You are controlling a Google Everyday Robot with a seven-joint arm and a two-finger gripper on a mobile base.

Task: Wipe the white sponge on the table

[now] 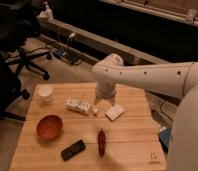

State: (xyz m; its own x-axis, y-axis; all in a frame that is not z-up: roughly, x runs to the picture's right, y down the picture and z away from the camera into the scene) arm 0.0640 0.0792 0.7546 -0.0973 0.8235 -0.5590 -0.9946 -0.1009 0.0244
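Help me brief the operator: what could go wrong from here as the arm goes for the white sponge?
1. The gripper hangs with fingers open, just up-left of the white sponge, not centred on it. The sponge lies flat on the table, so the fingers may push it instead of gripping it.
2. A clear bottle with a white label lies close by on the left; a wiping stroke that way could sweep it along.

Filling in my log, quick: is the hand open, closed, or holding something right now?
Hand: open, holding nothing, hanging over the table close beside the white sponge.
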